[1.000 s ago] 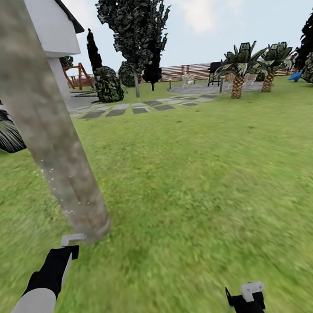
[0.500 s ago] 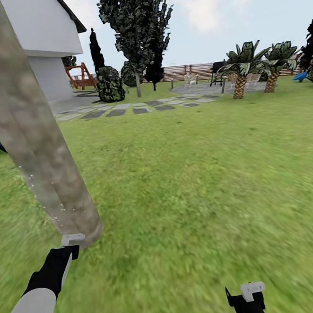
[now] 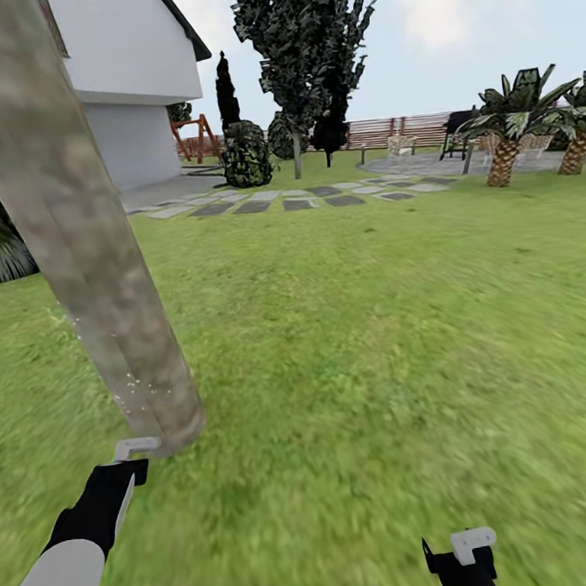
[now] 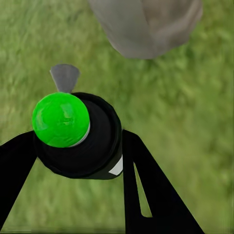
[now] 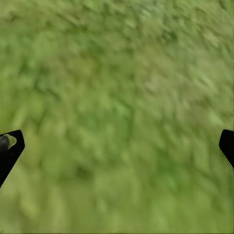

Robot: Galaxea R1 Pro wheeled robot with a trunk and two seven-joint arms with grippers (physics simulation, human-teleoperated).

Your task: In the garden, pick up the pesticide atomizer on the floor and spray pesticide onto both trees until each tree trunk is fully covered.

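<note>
left gripper point(image 4: 73, 161): clenched on the pesticide atomizer point(image 4: 78, 139); black fingers point(image 4: 151, 195) flank its black body, one each side.
atomizer: one; black round body, bright green cap point(image 4: 60, 119), grey nozzle tip point(image 4: 64, 77) pointing toward the trunk base.
atomizer place: off the lawn, held in the left gripper just short of the near trunk's foot; in the head view a pale grey piece point(image 3: 135, 448) at the arm's end sits just beside the trunk base.
right gripper point(image 5: 117, 146): released, holding nothing; fingertips point(image 5: 9, 146) wide apart at the frame's sides, blurred grass between.
left arm point(image 3: 75, 543): reaches forward, low, white sleeve then black wrist.
right arm point(image 3: 465, 558): low at the near edge of the head view, black wrist with a pale grey part.
near tree trunk point(image 3: 74, 223): one; thick, mottled grey-tan, leaning in the view, small pale specks low on the bark.
second tree point(image 3: 298, 44): one tall leafy tree well off, by the paved path point(image 3: 294, 200).
open room: lawn point(image 3: 375, 321) open to the right of the trunk up to the path.
far edge: white house point(image 3: 128, 85), brown slat fence point(image 3: 403, 130), two palms point(image 3: 513, 118).
</note>
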